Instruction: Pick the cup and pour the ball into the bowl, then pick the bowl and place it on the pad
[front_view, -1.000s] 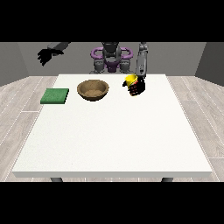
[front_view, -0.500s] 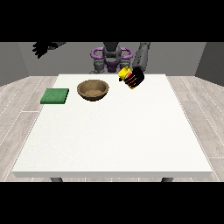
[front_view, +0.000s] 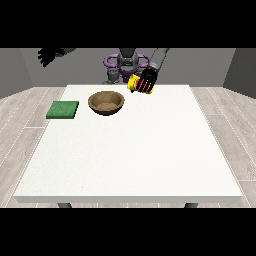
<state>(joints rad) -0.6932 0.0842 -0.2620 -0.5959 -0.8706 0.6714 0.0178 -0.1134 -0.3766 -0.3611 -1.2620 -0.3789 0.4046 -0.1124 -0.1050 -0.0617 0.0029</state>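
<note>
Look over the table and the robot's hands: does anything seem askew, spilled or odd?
Nothing spilled. The yellow cup is tipped in the hand at the view's right, above the table, beside the bowl. Green pad lies flat.

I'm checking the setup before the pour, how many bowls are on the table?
1. The brown bowl sits on the white table, between the green pad and the yellow cup.

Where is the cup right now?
In the front view the yellow cup is held in the hand at the view's right, lifted above the table's far edge, just right of the wooden bowl.
</note>
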